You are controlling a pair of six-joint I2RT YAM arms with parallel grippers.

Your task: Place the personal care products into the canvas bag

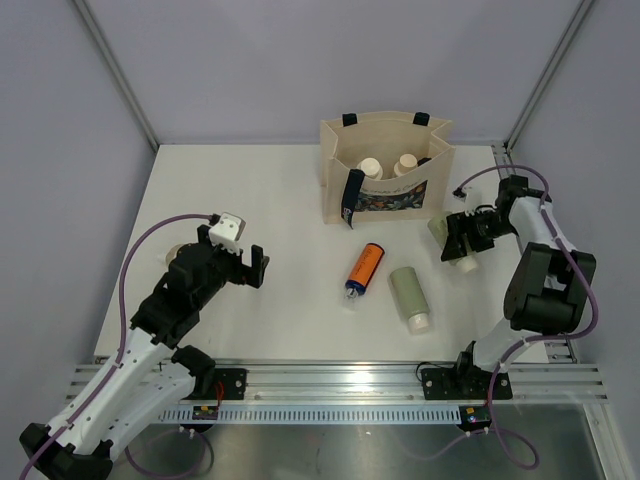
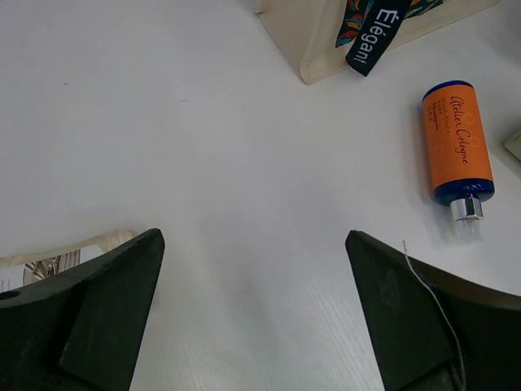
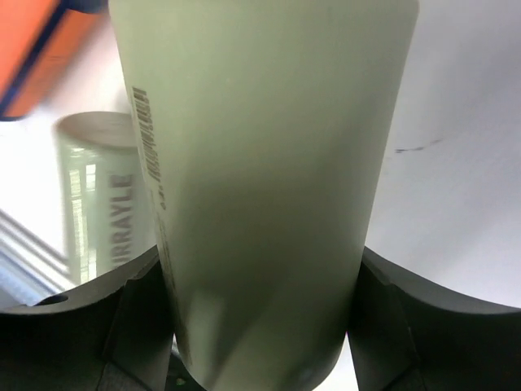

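Now your right gripper is clenched on a green bottle just right of the bag, presumably for loading. Your left gripper hangs released, empty. An orange bottle and a second green bottle lie near the bag.

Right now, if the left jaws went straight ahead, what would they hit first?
Likely the canvas bag, past bare table; the orange cologne bottle sits beside that line.

A lab test cell: white table, plain grey panel walls, aluminium mounting rail
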